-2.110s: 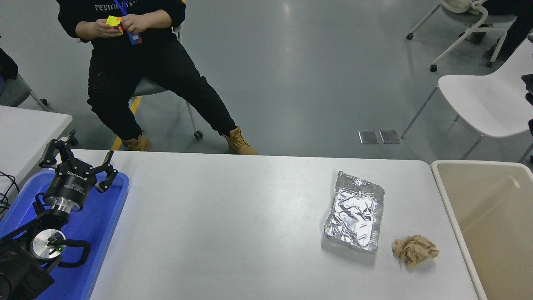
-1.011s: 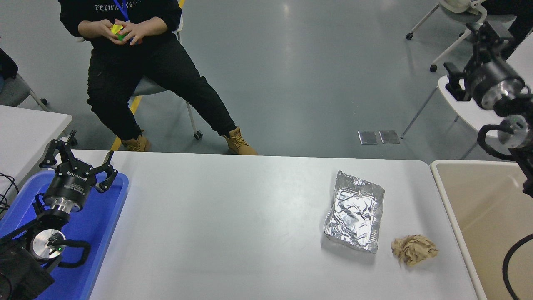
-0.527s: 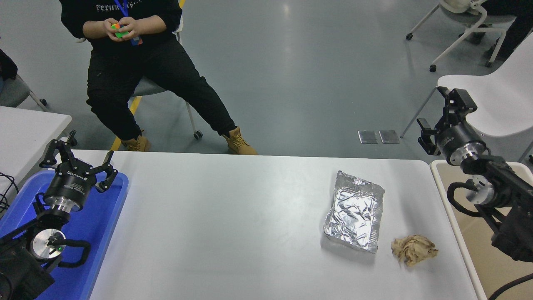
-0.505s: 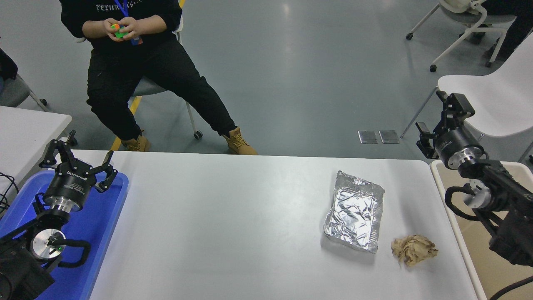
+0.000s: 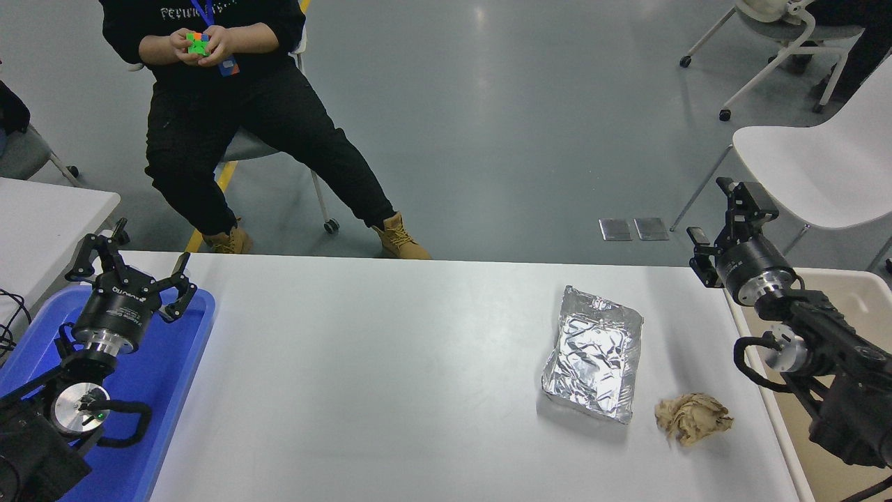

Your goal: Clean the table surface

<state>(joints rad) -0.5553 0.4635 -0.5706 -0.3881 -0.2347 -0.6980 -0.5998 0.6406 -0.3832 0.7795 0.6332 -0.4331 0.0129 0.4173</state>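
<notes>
The table surface (image 5: pixel 390 376) is a wide white tabletop. A crumpled silver foil pouch (image 5: pixel 594 354) lies on its right part. A crumpled brown paper ball (image 5: pixel 693 417) lies just right of and nearer than the pouch. My right gripper (image 5: pixel 719 213) is open and empty, held above the table's far right corner, well beyond both items. My left gripper (image 5: pixel 127 254) is open and empty, parked over the blue tray (image 5: pixel 181 362) at the lower left.
A beige bin (image 5: pixel 850 293) stands against the table's right edge, under my right arm. A person sits beyond the far left side holding a puzzle cube (image 5: pixel 198 43). A white chair (image 5: pixel 822 167) stands at the far right. A smaller white table (image 5: pixel 42 223) is at left.
My right arm came into view from the upper right and lowered toward the table's far right corner. The foil pouch, paper ball and left arm have not moved.
</notes>
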